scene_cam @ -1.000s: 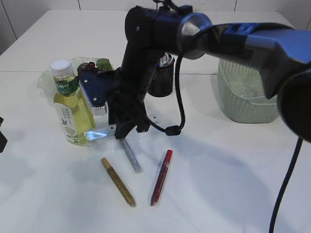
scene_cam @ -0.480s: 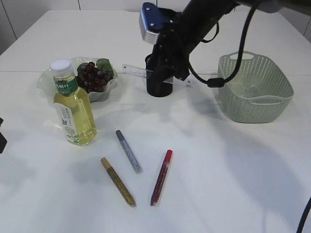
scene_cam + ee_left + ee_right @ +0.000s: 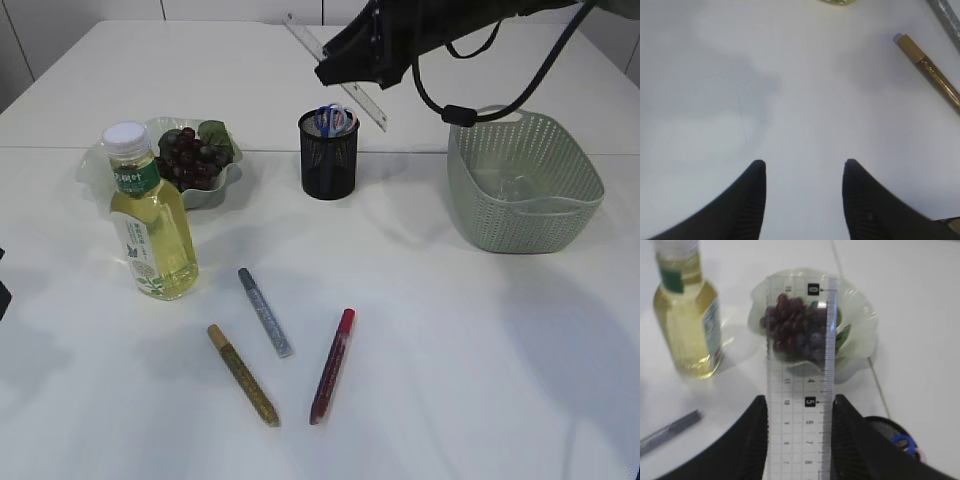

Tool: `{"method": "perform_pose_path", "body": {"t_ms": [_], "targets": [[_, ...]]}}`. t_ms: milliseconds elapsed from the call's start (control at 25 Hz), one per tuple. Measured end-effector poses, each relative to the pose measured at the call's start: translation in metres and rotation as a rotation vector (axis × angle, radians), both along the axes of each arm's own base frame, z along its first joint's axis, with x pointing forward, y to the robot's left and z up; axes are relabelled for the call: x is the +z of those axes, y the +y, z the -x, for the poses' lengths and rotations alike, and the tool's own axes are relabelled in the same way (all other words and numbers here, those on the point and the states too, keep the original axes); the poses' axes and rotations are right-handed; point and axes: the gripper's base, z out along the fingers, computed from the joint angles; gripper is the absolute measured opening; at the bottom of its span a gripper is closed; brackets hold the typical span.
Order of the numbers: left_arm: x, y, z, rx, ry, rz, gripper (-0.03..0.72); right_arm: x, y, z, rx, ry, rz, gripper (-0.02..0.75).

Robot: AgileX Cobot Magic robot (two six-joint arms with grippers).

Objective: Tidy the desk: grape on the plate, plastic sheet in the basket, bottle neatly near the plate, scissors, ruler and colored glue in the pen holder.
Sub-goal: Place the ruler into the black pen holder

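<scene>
My right gripper (image 3: 352, 62) is shut on a clear ruler (image 3: 333, 68) and holds it tilted in the air above the black mesh pen holder (image 3: 329, 160). Blue scissors handles (image 3: 333, 118) stick out of the holder. In the right wrist view the ruler (image 3: 800, 375) sits between the jaws (image 3: 800, 407) over the grapes (image 3: 763, 322) on the plate (image 3: 860, 315). The bottle (image 3: 150, 215) stands in front of the plate (image 3: 228, 183). Silver (image 3: 265, 312), gold (image 3: 243, 375) and red (image 3: 332, 365) glue sticks lie on the table. My left gripper (image 3: 802, 167) is open and empty near the gold stick (image 3: 930, 70).
A green basket (image 3: 520, 180) stands at the right with something clear inside that I cannot identify. The right arm's cable hangs beside the basket. The table is white, with a seam running behind the plate.
My right gripper lifted the ruler from the table beside the bottle and carried it up and to the right, above the pen holder. The left arm has not moved.
</scene>
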Motion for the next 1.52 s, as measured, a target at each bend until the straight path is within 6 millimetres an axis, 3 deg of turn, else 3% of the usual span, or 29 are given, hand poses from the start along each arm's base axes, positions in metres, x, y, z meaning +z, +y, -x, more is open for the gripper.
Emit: {"method": "perform_pose_path", "body": {"t_ms": [400, 800, 1120, 1520], "targets": [[-0.001, 0.001, 0.004, -0.002, 0.042, -0.008, 0.362, -0.035, 0.003, -0.038, -0.134, 0.015, -0.350, 0.309], [-0.002, 0.001, 0.006, -0.003, 0.065, -0.013, 0.362, -0.049, 0.004, -0.061, -0.207, -0.018, -0.480, 0.309], [-0.002, 0.001, 0.006, -0.003, 0.065, -0.013, 0.361, -0.072, 0.003, -0.071, -0.261, 0.015, -0.565, 0.309], [-0.002, 0.001, 0.006, -0.003, 0.065, -0.013, 0.359, -0.074, 0.001, -0.074, -0.302, -0.017, -0.569, 0.309]]}}
